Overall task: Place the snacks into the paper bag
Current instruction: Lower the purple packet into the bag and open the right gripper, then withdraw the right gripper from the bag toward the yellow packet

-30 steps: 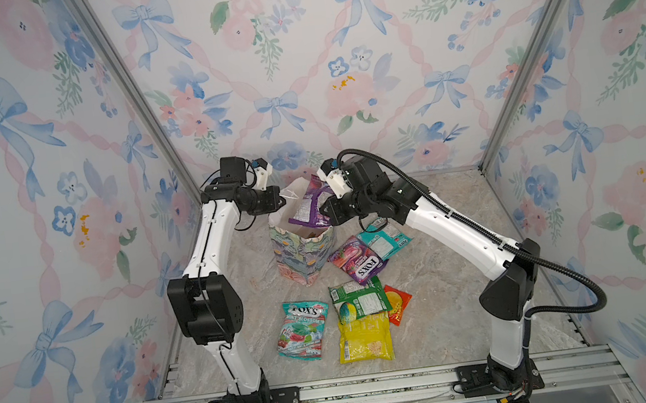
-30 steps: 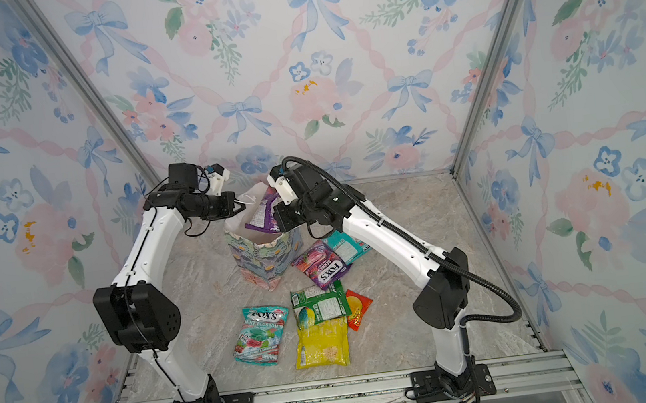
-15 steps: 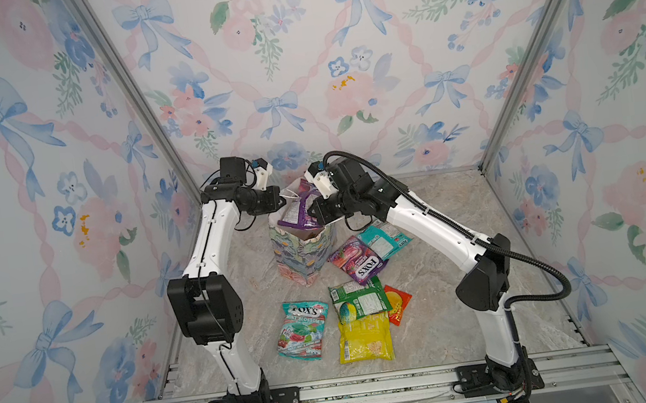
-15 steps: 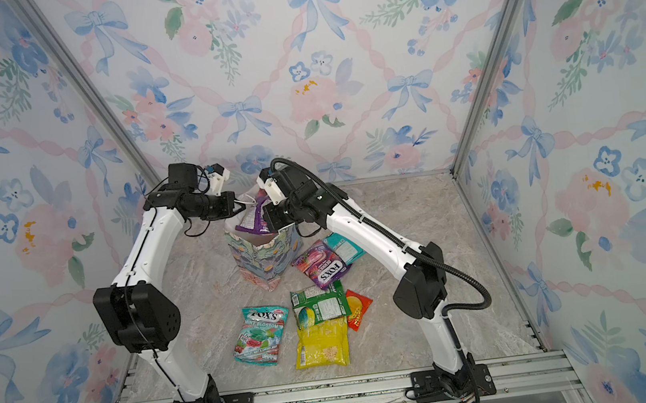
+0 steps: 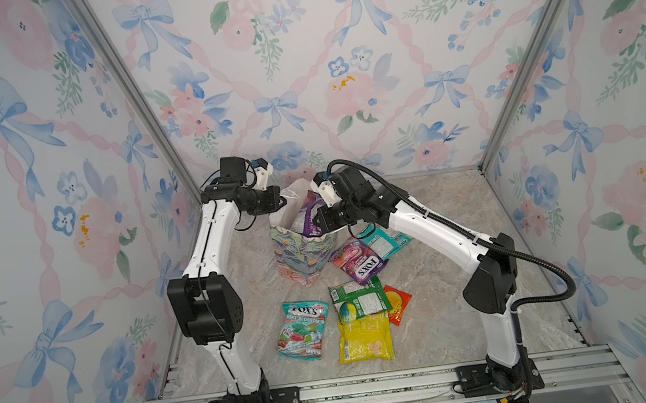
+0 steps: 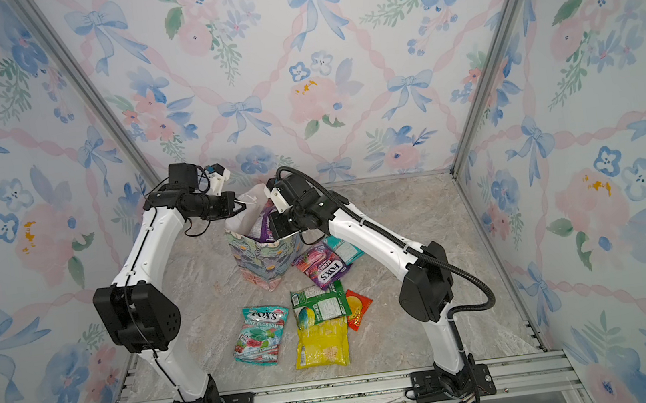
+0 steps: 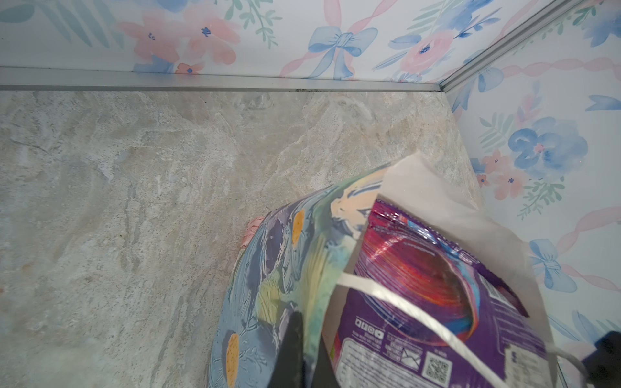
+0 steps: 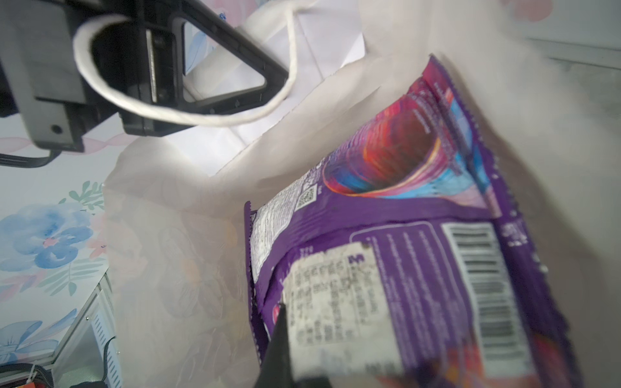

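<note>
The floral paper bag (image 5: 303, 255) (image 6: 264, 262) stands upright at mid-table. My left gripper (image 5: 280, 202) (image 7: 307, 346) is shut on the bag's rim at its left side, one finger outside and one inside. A white cord handle (image 8: 201, 119) loops across that gripper. My right gripper (image 5: 319, 223) (image 8: 295, 362) is shut on a purple snack packet (image 5: 311, 211) (image 8: 403, 242), which hangs partly inside the bag's white mouth, its top above the rim. Several other snacks lie on the table: a purple FOX'S packet (image 5: 358, 261), a teal one (image 5: 385, 241) and a green one (image 5: 358, 300).
Nearer the front lie a teal mint packet (image 5: 303, 330), a yellow packet (image 5: 365, 339) and an orange packet (image 5: 398, 305) tucked under the green one. Floral walls close in the marble table (image 5: 453, 320) on three sides, with a metal rail along the front.
My right gripper has carried the purple packet leftwards and down, from above the bag's right side into its mouth. The left gripper has kept its hold on the rim.
</note>
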`<state>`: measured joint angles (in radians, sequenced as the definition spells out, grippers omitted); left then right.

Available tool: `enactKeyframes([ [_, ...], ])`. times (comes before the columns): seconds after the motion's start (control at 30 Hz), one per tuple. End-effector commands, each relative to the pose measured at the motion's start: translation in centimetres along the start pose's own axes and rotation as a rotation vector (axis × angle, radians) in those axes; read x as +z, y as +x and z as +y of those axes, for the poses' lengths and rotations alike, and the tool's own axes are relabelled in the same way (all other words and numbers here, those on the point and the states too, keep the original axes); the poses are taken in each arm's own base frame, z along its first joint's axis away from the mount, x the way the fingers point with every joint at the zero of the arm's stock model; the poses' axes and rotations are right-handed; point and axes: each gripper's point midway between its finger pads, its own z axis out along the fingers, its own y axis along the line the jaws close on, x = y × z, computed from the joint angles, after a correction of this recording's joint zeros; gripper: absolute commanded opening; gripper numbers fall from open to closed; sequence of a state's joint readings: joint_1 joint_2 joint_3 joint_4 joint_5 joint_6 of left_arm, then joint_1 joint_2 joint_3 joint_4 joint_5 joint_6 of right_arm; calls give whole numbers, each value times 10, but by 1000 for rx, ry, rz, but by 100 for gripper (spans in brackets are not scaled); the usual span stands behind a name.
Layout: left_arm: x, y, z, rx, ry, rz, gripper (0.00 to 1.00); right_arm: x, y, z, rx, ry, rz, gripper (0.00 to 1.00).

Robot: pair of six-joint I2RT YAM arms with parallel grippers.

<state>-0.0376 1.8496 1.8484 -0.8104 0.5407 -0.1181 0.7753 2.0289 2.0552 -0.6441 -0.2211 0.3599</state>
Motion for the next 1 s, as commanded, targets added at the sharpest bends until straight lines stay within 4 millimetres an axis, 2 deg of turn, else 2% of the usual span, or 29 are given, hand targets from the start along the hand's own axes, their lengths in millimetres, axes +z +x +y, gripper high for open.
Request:
enactKeyframes([
  [0.0,-6,-2,-3,-21,17,-10,0,-18,-22,19,-2,-44,-88,0],
  [0.17,-7,-2,-4,-18,17,-10,0,-5,-24,21,11,-63,-71,3],
  [0.23,-7,-2,-4,-17,17,-11,0,-3,-26,20,13,-60,-69,10],
  [0.33,-7,-3,-4,-17,16,-12,0,-6,-33,19,16,-58,-79,28],
  [0.4,-7,-2,-4,-17,16,-11,0,-13,-43,19,16,-61,-104,49],
  [0.47,-6,-2,-3,-17,15,-10,0,-24,-54,22,11,-73,-138,61],
  [0.67,-7,-2,-4,-15,14,-12,0,-66,-88,32,-14,-103,-272,80],
  [0.83,-8,-2,-4,-15,10,-12,0,-104,-107,35,-49,-91,-383,99],
  [0.97,-9,-3,-3,-13,5,-15,0,-135,-108,22,-61,-16,-456,97],
])
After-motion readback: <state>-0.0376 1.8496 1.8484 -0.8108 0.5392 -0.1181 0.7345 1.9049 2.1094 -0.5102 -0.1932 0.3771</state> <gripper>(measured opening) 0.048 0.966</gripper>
